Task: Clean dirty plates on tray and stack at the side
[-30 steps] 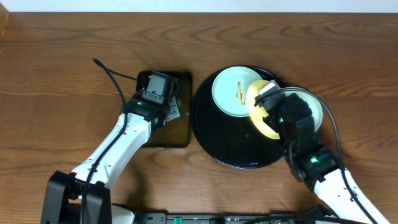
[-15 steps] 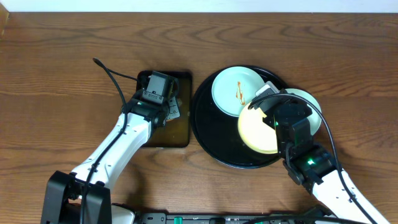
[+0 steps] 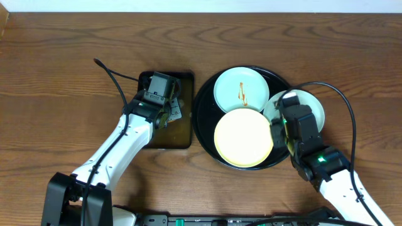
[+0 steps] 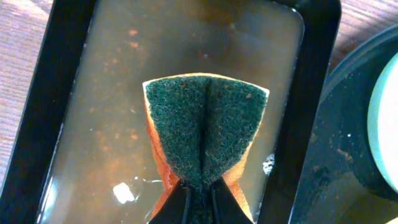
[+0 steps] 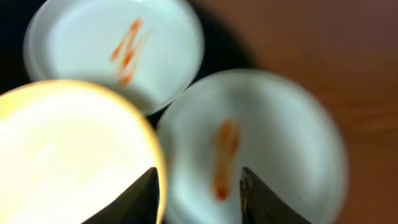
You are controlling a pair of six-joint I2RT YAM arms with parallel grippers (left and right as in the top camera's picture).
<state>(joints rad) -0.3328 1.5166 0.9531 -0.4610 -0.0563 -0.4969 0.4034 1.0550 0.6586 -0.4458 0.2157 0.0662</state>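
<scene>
On the black tray, at its front, lies a cream-yellow plate, flat and unstreaked on top. A mint plate with an orange streak sits at the tray's back. A second streaked mint plate rests at the tray's right edge. My right gripper hovers open over that plate, its left finger beside the cream plate's rim, gripping nothing. My left gripper is shut on a green-and-orange sponge over the pan.
A dark rectangular pan of brownish liquid stands just left of the tray, almost touching it. A black cable trails over the table behind the left arm. Bare wood surrounds both.
The right gripper held the cream plate tilted over the tray; it has let go, and the plate now lies flat at the tray's front. The gripper opened and moved lower. Left arm unmoved.
</scene>
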